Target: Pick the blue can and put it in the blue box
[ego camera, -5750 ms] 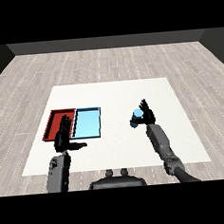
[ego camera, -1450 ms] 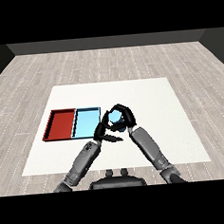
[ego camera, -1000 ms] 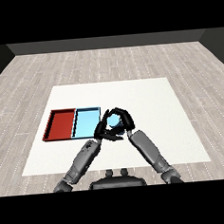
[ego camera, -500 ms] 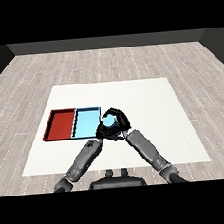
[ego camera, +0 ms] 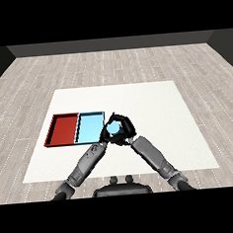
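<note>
Holding the blue can (ego camera: pixel 115 128) in the right hand (ego camera: pixel 124 129), fingers curled round it over the top and right side, so only a small patch of blue shows in the middle of the black fingers. Left hand (ego camera: pixel 107 134) is right up against the same cluster from the left; its fingers overlap the right hand's and I can't tell whether they're spread or wrapped round anything. Can sits between the two hands, just beside the right edge of the light blue tray (ego camera: pixel 89 128), not inside it. Can't tell if the can is resting on the white table (ego camera: pixel 157 105) or lifted off it. Red tray (ego camera: pixel 64 130) lies touching the blue tray on its left side, well apart from the hands. Both grey forearms angle in from the lower corners and meet at the can, forming an inverted V.
</note>
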You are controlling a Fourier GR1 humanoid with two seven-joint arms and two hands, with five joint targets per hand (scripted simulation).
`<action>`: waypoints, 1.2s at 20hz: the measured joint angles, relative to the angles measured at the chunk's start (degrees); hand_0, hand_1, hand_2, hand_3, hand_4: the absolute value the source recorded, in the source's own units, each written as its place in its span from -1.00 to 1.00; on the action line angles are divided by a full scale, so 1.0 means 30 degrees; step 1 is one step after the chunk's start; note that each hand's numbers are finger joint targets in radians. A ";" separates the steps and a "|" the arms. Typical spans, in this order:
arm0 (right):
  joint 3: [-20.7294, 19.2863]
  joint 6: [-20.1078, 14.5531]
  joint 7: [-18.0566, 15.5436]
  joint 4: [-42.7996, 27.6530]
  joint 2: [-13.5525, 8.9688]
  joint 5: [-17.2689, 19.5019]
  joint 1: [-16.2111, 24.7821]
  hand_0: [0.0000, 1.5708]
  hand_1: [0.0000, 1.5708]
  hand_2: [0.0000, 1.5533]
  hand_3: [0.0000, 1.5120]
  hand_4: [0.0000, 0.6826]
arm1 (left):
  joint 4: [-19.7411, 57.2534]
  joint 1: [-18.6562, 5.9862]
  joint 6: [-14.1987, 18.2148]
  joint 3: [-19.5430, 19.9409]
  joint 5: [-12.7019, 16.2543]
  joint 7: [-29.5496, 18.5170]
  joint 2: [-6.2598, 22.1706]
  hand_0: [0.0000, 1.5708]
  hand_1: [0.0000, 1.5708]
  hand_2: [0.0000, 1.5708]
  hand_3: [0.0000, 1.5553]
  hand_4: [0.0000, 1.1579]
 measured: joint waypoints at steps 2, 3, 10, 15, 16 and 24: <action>-0.0233 0.0401 0.0021 0.0035 0.0000 0.0103 0.0002 0.88 0.88 0.88 0.85 0.64 | 0.0091 -0.0106 0.0300 -0.0095 -0.0819 0.0015 -0.0018 -1.00 -1.00 -1.00 -1.00 -0.64; -0.0136 0.0322 -0.0110 0.0334 -0.0062 -0.0115 -0.0262 0.89 0.89 0.88 0.85 0.63 | 0.0083 -0.0246 0.0520 -0.0206 -0.0899 0.0115 0.0109 -1.00 -1.00 -0.62 -1.00 -0.08; -0.0232 0.0527 0.0322 -0.0664 -0.0159 0.0054 0.0154 0.89 0.89 0.87 0.85 0.74 | 0.0370 -0.0281 0.2039 -0.0946 0.0408 -0.0862 0.0093 -0.20 -0.20 -0.13 -0.54 0.13; -0.0630 0.0849 0.0438 -0.0910 -0.0249 -0.0115 0.0152 0.86 0.86 0.87 0.86 0.69 | 0.0415 -0.0386 0.2522 -0.1021 0.0770 -0.0708 -0.0088 0.83 0.83 0.72 0.34 0.08; -0.0751 0.0879 0.0569 -0.0954 -0.0165 -0.0023 0.0155 0.86 0.86 0.87 0.86 0.61 | 0.0039 -0.0234 0.2652 -0.0888 0.0662 -0.0458 -0.0123 1.00 1.00 0.90 0.62 0.10; -0.0726 0.0480 0.1015 -0.0804 0.0114 -0.0481 0.0131 -1.00 -1.00 -1.00 -1.00 -1.00 | 0.0778 -0.0307 0.3805 -0.0615 0.2204 -0.3810 -0.0119 1.00 1.00 0.98 0.89 0.80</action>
